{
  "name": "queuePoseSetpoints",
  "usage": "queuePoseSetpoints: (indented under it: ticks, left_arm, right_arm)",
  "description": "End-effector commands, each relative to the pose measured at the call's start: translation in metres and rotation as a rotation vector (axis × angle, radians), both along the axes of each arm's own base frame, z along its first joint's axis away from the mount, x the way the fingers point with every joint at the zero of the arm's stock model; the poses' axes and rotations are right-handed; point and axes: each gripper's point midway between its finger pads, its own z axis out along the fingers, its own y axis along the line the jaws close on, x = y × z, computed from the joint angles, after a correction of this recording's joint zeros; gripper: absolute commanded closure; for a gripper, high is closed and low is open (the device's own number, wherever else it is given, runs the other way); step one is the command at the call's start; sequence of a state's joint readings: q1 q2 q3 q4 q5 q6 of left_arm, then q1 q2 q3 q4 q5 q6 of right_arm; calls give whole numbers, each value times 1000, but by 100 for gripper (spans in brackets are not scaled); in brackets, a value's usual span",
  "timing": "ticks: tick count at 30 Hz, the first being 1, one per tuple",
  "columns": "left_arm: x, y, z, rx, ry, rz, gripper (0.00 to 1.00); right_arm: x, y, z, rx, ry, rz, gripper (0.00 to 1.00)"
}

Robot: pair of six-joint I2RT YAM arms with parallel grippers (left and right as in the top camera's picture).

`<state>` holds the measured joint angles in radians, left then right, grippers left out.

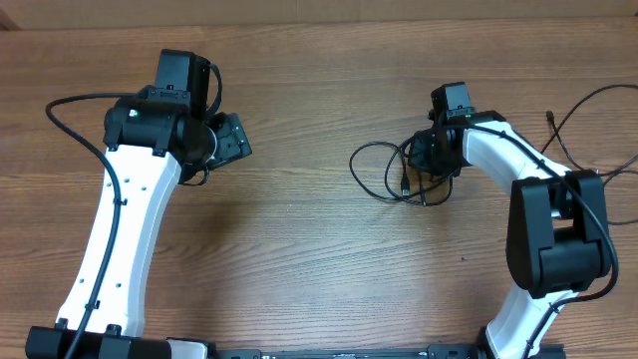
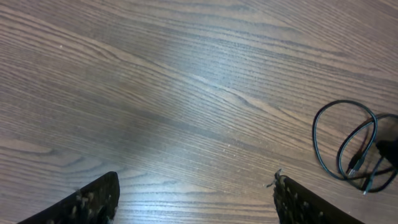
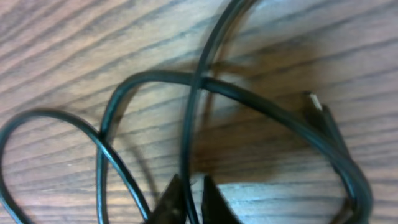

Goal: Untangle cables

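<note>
The cables (image 1: 384, 175) are thin black cords in loose loops on the wooden table, right of centre. My right gripper (image 1: 431, 160) is down on the loops' right side. In the right wrist view its fingertips (image 3: 191, 198) are shut on one cord of the cables (image 3: 193, 118), with other loops crossing and a silvery plug end (image 3: 313, 102) at the right. My left gripper (image 1: 234, 140) is open and empty, far to the left of the cables. In the left wrist view its fingers (image 2: 196, 199) stand wide apart, and the cables (image 2: 348, 146) lie at the far right.
The table top (image 1: 299, 249) is bare wood. More thin black cables (image 1: 588, 110) lie at the right edge and a thicker arm cable loops at the left arm.
</note>
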<state>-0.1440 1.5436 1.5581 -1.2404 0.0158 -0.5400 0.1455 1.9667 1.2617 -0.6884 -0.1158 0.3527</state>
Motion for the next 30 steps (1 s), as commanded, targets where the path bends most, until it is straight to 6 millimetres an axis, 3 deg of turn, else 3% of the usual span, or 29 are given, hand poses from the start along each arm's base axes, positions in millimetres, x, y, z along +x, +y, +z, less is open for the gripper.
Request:
queuePoseSetpoints:
  ticks: [1,4,7,10,14,16,17,21,24,27,30]
  left_arm:
    - [-4,-1,7,2,-20,-26,21]
    - [-4,-1,7,2,-20,-26,21]
    - [-4,-1,7,2,-20,-26,21]
    - [-4,-1,7,3,-19,-26,21]
    - [-4,-1,7,3,-19,-26,21]
    - [-4,-1,7,3,-20,-26,21]
    - [-4,-1,7,3,-20,-26,21]
    - [-4,-1,7,3,-20,-26,21]
    - [-4,-1,7,3,-20,-26,21]
    - [-4,-1,7,2,-20,-26,21]
    - [-4,-1,7,3,-20,-26,21]
  right_arm:
    - [1,4,3,23,-1,-8,96]
    - [7,2,20,19,-13,-9,96]
    - [22,-11,60,4,-67,-13,96]
    - [37,-37,108,-39,-133,-72,96]
    - [42,-102,170,-173,-193,-211,96]
    - [38,-135,184,-251,-192,-282,96]
    - [30,-170,193,-329,-182,-357,96]
    - [-4,-244,194,-462,-105,-554,96]
    - [-35,-293,190,-465,-57,-768,96]
    - [-57,-321,183,-398,-32,-917,96]
    - [-67,-337,179,-313,-31,-977,95]
